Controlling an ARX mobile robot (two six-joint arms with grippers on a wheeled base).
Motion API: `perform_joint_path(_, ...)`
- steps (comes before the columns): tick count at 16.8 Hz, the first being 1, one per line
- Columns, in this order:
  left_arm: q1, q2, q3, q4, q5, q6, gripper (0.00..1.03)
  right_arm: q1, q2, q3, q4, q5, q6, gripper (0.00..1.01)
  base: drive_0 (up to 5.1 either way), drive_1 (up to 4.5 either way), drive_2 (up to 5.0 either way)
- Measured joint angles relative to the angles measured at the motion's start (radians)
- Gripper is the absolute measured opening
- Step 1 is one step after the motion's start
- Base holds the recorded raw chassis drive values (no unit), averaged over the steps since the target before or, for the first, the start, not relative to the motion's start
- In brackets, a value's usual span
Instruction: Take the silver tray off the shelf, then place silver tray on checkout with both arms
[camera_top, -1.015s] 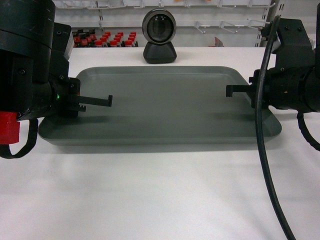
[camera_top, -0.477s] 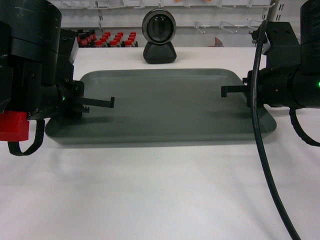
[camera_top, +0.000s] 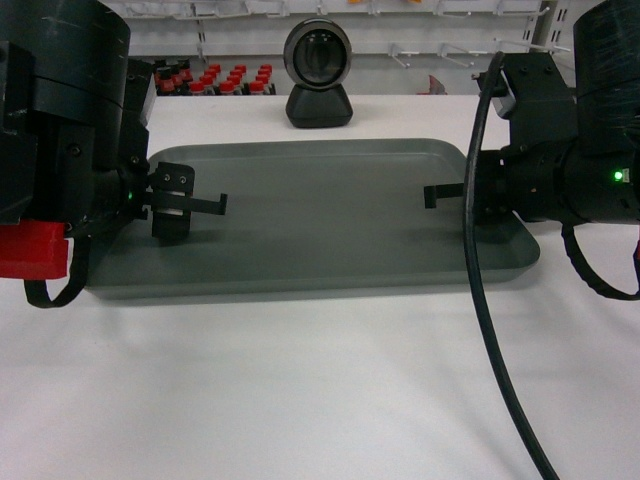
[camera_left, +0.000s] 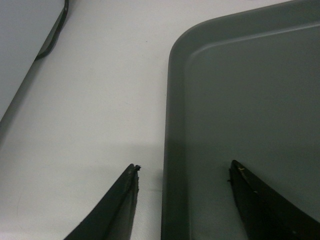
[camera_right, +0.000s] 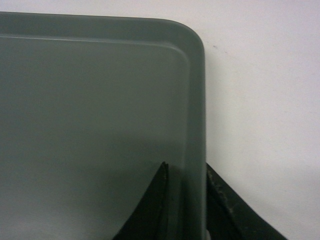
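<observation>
Since the earlier frame, tray shifted toward the left of the head view and slightly down-frame, right arm moved inward with it, left fingers drawn apart. Silver tray (camera_top: 310, 215) lying flat on the white desk (camera_top: 300, 390), across the middle of the head view, below the black round-headed scanner (camera_top: 318, 72) at top centre. Left gripper (camera_left: 182, 197) at the tray's left short edge, fingers (camera_left: 117, 205) spread wide and astride the rim: one over the white desk outside, the other over the tray floor, neither seen pressing the metal. Right gripper (camera_right: 186, 200) at the tray's right short edge, fingers (camera_right: 150, 207) close together with the upturned rim between them, one inside the tray and one outside, opening around the rim. Store shelving with red-capped bottles (camera_top: 215, 78) along the top of the head view, behind the desk. Black cable (camera_top: 480, 300) hanging across the right half of the head view.
</observation>
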Motion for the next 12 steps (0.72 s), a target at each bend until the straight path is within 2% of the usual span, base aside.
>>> perform_joint_path(4,0.003,0.000,0.010,0.006,0.010,0.000,0.96,0.005,0.000,0.000,-0.001,-0.004,-0.002,0.63,0.1,4.31,-4.1)
perform_joint_path(5,0.003,0.000,0.011,0.006,0.011,0.000,1.00,0.005,0.000,0.000,0.000,-0.004,-0.002,0.70,0.1,4.31,-4.1)
perform_joint_path(7,0.001,0.002,0.016,0.006,0.018,0.000,0.98,0.003,0.000,0.001,0.000,-0.006,-0.001,0.96,0.1,4.31,-4.1)
perform_joint_path(10,-0.007,0.001,0.019,0.075,0.055,-0.010,0.98,0.003,0.000,0.002,0.010,-0.025,0.010,0.98,0.1,4.31,-4.1)
perform_joint_path(12,-0.007,-0.008,0.019,0.092,0.082,-0.049,0.98,-0.005,-0.001,0.002,0.026,-0.044,0.034,0.98,0.1,4.31,-4.1)
